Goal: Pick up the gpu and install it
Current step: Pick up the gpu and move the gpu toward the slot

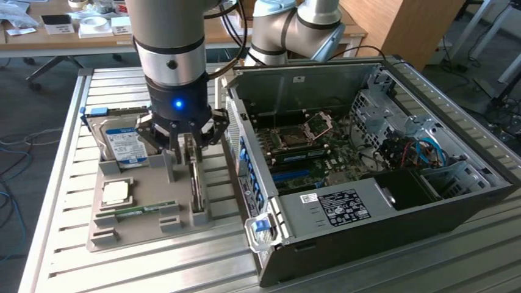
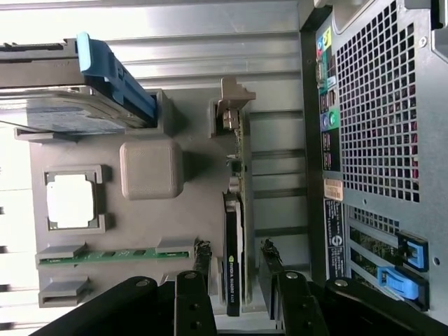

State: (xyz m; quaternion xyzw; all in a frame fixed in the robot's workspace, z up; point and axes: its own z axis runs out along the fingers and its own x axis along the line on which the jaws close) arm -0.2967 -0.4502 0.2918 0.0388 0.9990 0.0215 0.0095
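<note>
Squarely straddled, gpu [image 2: 234, 224] on edge (in a grey holder [image 2: 196, 210]), end effector [image 2: 235, 257] spread open around it.

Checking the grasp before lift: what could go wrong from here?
1. Open gripper straddles the gpu near one end, away from its bracket; the card may tilt or bind in the grey holder when lifted.
2. The PC case stands close beside the gripper; a sideways drift could clip it.
</note>
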